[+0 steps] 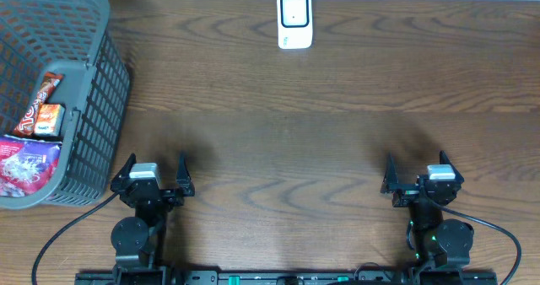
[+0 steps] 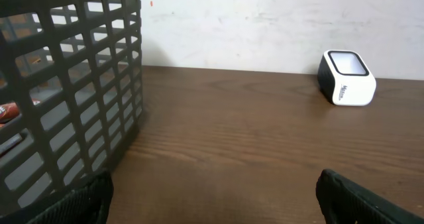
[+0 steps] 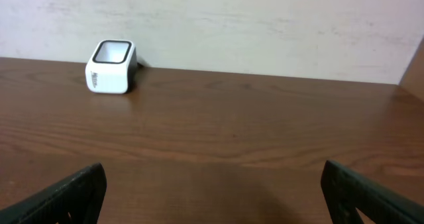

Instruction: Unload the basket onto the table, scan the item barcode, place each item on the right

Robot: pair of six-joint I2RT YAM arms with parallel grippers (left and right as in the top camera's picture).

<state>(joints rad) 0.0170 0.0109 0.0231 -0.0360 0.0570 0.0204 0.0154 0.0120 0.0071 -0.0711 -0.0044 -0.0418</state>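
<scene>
Dark wood desk [image 1: 295, 133], plain white wall [image 2: 265, 18] behind it. Overhead view: grey mesh basket [image 1: 99, 74] sits at 10 o'clock, against the desk's left edge. Three snack items lie inside, on the basket floor: a brown-red bar [image 1: 45, 95] lying tilted, an orange packet [image 1: 49, 119] touching its lower end, and a pink-and-purple bag [image 1: 25, 165] at the 6 o'clock side of both. Cannot tell where any barcode is.

White scanner [image 1: 294, 20] stands at 12 o'clock near the far desk edge, dark window facing up, well apart from the basket and both arms.

Left claw [image 1: 157, 160] is at 7 o'clock, just beside the basket's near corner, jaws wide apart, holding nothing. Right claw [image 1: 417, 158] is at 5 o'clock, jaws likewise spread, holding nothing. Both point toward 12 o'clock.

Left wrist view: basket wall fills the 9 o'clock side, scanner at 2 o'clock, black fingertips [image 2: 86, 201] low in the corners. Right wrist view: scanner at 10 o'clock, bare desk between the fingertips [image 3: 66, 197].
</scene>
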